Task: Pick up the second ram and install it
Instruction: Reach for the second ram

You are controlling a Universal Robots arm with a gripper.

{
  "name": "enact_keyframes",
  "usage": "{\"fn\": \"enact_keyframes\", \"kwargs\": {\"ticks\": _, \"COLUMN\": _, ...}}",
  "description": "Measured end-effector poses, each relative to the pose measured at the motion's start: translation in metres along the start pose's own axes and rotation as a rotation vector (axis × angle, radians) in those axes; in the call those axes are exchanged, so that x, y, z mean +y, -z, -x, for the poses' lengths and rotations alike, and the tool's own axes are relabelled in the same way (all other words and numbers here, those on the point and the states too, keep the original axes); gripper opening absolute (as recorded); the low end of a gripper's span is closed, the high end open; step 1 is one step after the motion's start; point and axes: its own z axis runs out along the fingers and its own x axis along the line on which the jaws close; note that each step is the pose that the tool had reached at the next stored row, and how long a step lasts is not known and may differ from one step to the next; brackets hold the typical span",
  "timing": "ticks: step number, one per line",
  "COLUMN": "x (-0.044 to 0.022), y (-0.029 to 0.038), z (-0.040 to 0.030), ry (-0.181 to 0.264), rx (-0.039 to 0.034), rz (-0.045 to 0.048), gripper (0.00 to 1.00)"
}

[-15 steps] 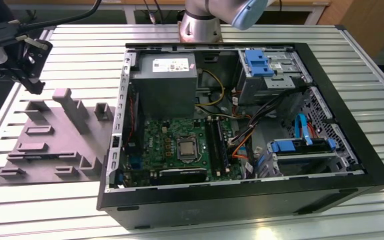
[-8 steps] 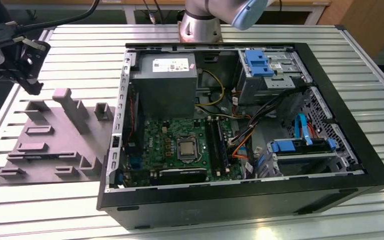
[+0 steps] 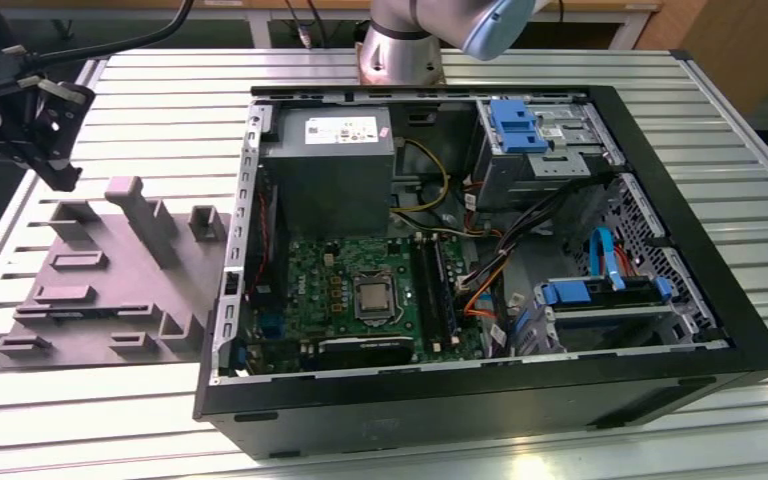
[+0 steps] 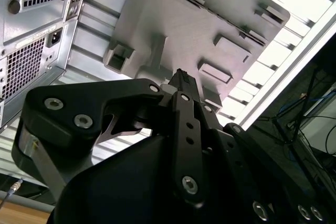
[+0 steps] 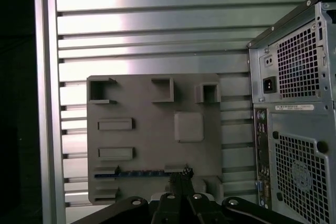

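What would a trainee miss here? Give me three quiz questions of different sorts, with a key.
1. True or false: the gripper is reaching into the computer case.
2. The grey fixture block sits: A) on the slatted table beside the computer case; B) inside the case; C) on a chair.
3. Fill in: the second ram sits in a slot of the ___.
Key: 1 false; 2 A; 3 fixture block.

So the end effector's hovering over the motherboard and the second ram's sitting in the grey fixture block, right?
Not quite. In the exterior view the end effector hovers above the grey fixture block, to the exterior view's left of the PC case. The second ram does sit in the fixture block, as the first wrist view shows.
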Motion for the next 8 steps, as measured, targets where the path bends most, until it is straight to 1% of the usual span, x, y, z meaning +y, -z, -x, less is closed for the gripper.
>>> {"fn": "enact_keyframes", "kwargs": {"ticks": 8, "x": -0.0007, "y": -0.0013, "z": -0.0044, "ry": 0.0, "rx": 0.0, "rz": 0.0, "gripper": 0.11}}
